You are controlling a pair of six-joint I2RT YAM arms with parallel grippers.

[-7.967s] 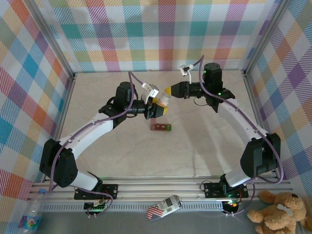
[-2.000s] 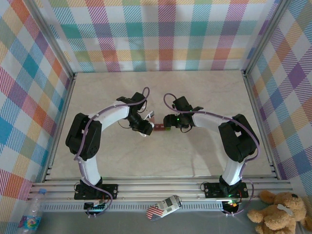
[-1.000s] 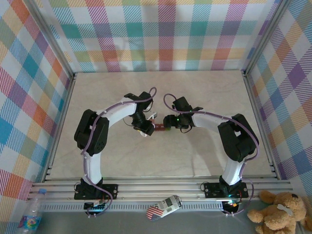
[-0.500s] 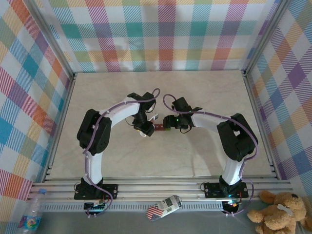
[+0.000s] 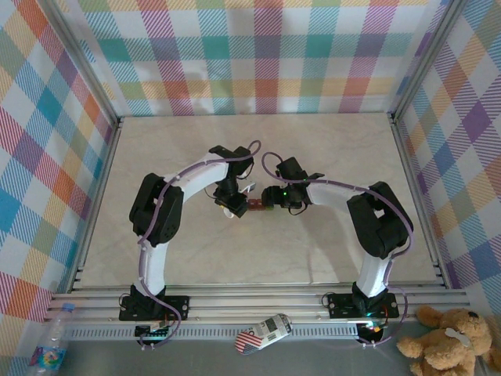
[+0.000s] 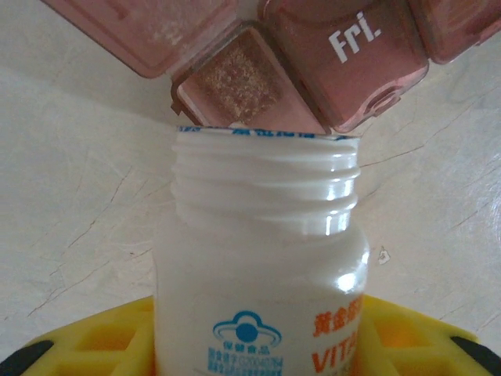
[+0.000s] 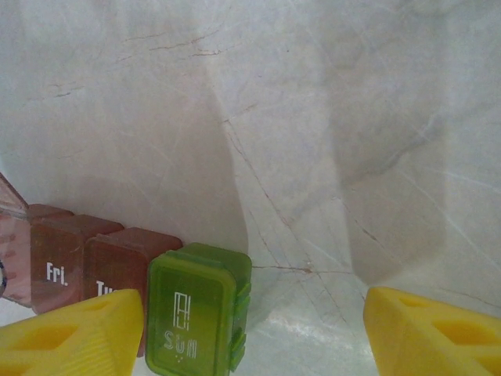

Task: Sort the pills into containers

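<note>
Mid-table, the left gripper clamps a white bottle, its open mouth tipped at an uncovered red compartment of the containers. The right gripper, jaws spread, stands at the row's green right end.

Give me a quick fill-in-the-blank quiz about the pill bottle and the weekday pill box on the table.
1. The left gripper holds a white bottle aimed at a red compartment whose lid is ___.
2. The closed compartment right beside that one reads ___.
3. The compartment marked SUN is ___ in colour.

Missing words: open; Fri.; green.
</note>
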